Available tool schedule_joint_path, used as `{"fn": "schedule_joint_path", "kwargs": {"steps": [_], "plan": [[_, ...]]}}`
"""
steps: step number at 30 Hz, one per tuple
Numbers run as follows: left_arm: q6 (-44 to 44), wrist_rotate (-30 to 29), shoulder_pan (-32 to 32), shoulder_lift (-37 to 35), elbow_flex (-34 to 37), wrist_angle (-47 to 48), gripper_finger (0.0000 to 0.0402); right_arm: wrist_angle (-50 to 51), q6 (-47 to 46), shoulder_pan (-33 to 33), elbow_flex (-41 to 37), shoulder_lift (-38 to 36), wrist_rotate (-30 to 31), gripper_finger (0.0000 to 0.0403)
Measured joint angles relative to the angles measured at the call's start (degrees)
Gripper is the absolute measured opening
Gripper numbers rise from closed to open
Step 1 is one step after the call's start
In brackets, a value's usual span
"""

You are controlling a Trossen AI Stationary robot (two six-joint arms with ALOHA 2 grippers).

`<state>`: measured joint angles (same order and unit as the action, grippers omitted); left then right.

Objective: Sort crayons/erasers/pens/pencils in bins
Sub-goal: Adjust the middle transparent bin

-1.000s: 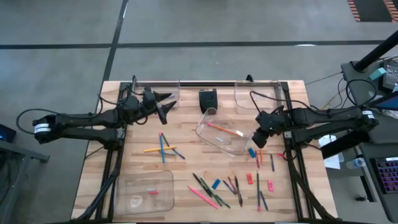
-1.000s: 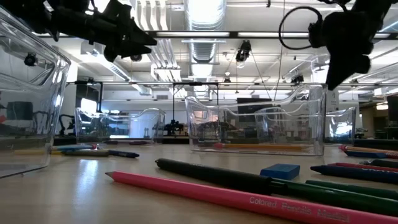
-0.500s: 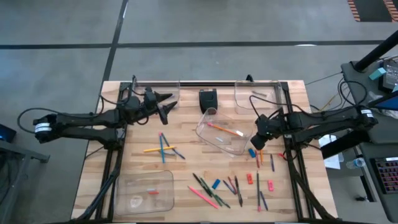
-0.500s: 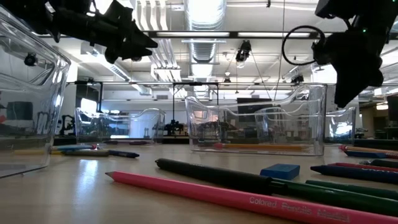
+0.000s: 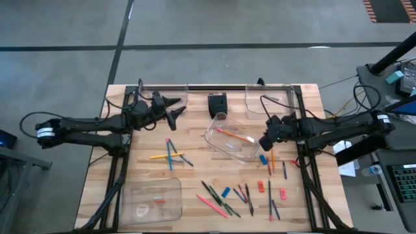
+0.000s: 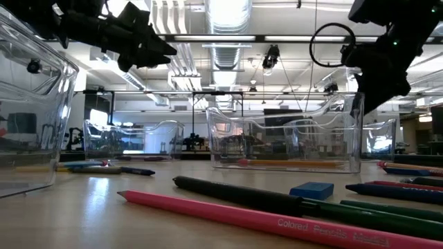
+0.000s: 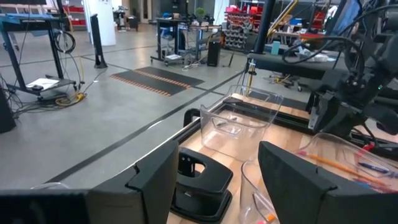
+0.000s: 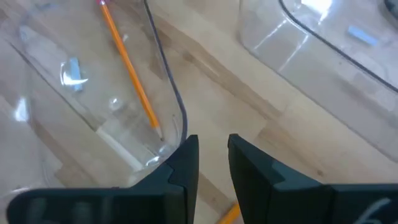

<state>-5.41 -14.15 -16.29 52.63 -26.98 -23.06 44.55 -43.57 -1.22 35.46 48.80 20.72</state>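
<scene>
A clear bin [image 5: 233, 140] rests tilted at the table's middle with an orange pencil [image 8: 127, 68] inside. My right gripper [image 5: 265, 142] hangs at its right corner, fingers slanting down, open by a narrow gap [image 8: 213, 163] with nothing between them. My left gripper [image 5: 175, 112] waits open and level over the far left, empty [image 7: 217, 149]. Coloured pencils [image 5: 170, 155] lie crossed left of centre. More sticks [image 5: 224, 198], blue erasers [image 5: 225, 192] and red erasers [image 5: 261, 186] lie scattered near the front right. My right gripper has one fingertip [image 8: 186, 149] right beside the tilted bin's rounded corner rim [image 8: 181, 121], coming from above on a slant. Whether it touches the rim, I cannot tell.
A second clear bin [image 5: 266, 101] stands far right, a third [image 5: 151, 198] near left with a small pink piece, and a black box [image 5: 218, 104] sits at the far middle. In the low view a pink pencil [image 6: 277, 223] and blue eraser [image 6: 311, 190] lie close to the camera.
My right gripper has sunk a little and tipped its fingers further down, drawing in toward the tilted bin's right corner. The gap between its fingers looks unchanged. The bins and sticks have stayed where they were.
</scene>
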Motion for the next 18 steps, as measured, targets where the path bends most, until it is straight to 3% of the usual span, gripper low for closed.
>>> {"fn": "schedule_joint_path", "kwargs": {"steps": [7,10,14,18], "plan": [[0.0,0.0,0.0,0.5,0.0,0.0,0.0207,7.6,-1.9,-0.5,2.0,0.0,-9.1,0.007],[0.0,0.0,0.0,0.5,0.0,0.0,0.0207,4.6,-1.6,-2.2,0.5,0.0,-12.0,0.0069],[0.0,0.0,0.0,0.6,0.0,-0.4,0.0207,-2.6,0.1,-2.9,-1.3,0.0,-11.9,0.0068],[-0.2,0.0,0.0,0.6,0.0,-0.5,0.0207,-3.3,1.3,-2.2,-1.6,0.0,-7.4,0.0068]]}}
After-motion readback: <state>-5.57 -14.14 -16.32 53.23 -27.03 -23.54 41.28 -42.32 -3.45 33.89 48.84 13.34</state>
